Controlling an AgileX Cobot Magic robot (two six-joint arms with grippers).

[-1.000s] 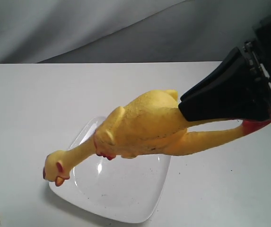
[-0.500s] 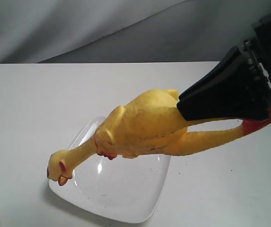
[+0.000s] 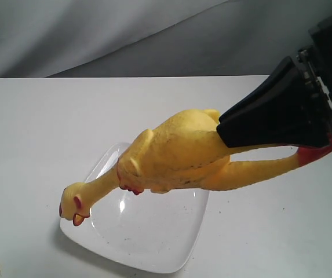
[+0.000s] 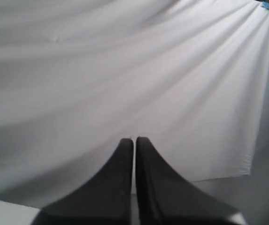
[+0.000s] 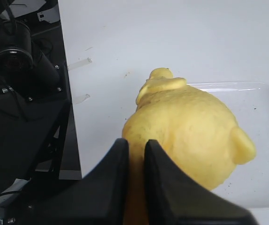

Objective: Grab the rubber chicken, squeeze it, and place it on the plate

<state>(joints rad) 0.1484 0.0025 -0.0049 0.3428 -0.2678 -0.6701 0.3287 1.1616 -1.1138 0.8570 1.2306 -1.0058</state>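
Only exterior view shows rubber chicken's (image 3: 174,153) red feet.

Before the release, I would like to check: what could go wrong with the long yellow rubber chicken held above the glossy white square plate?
1. The right gripper pinches the long yellow rubber chicken only at its rear; body and neck sag, so it might slip or swing.
2. Its head hangs at the left corner of the glossy white square plate and its red feet reach past the right edge; released here, it may land across the rim.
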